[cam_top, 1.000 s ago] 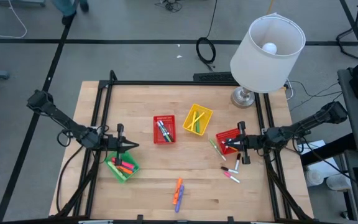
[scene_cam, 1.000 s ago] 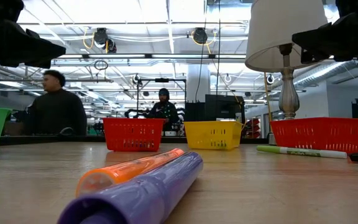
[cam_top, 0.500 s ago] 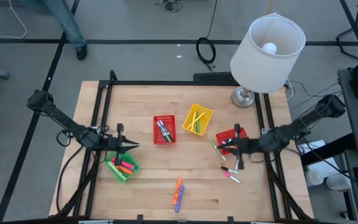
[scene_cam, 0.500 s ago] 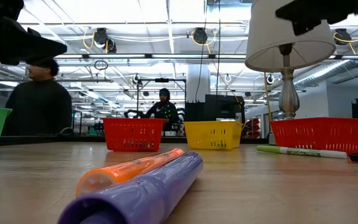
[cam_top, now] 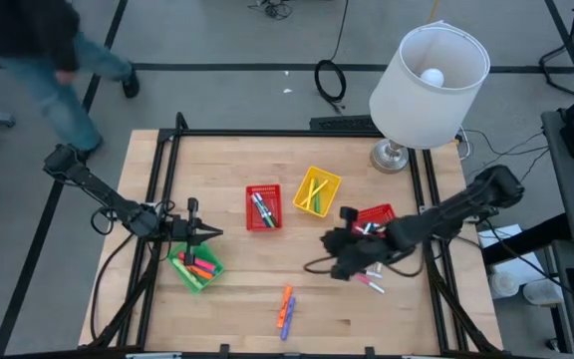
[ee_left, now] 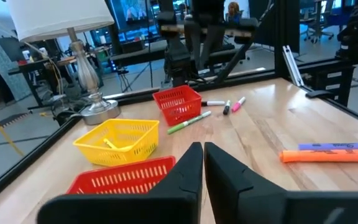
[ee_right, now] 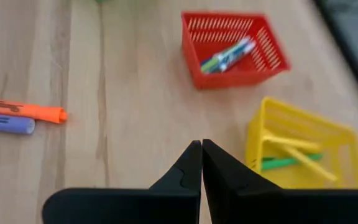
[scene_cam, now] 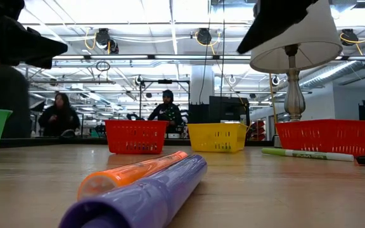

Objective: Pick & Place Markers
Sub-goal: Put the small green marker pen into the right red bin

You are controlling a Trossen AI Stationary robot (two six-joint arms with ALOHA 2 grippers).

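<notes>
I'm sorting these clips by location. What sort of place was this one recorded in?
Probably a large robotics lab or workshop. Two arms are mounted at a wooden table inside a black frame; behind it the low view shows an open hall with exposed ceiling ducts, strip lights and people at workstations.

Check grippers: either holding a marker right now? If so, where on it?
Neither. Left gripper is shut and empty above the green basket; right gripper is shut and empty over the table.

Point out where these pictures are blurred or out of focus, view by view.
High view: the person walking past is motion-smeared. Low view: the near purple marker and orange marker are soft, too close to the lens. Right wrist view: the yellow basket is slightly blurred.
</notes>
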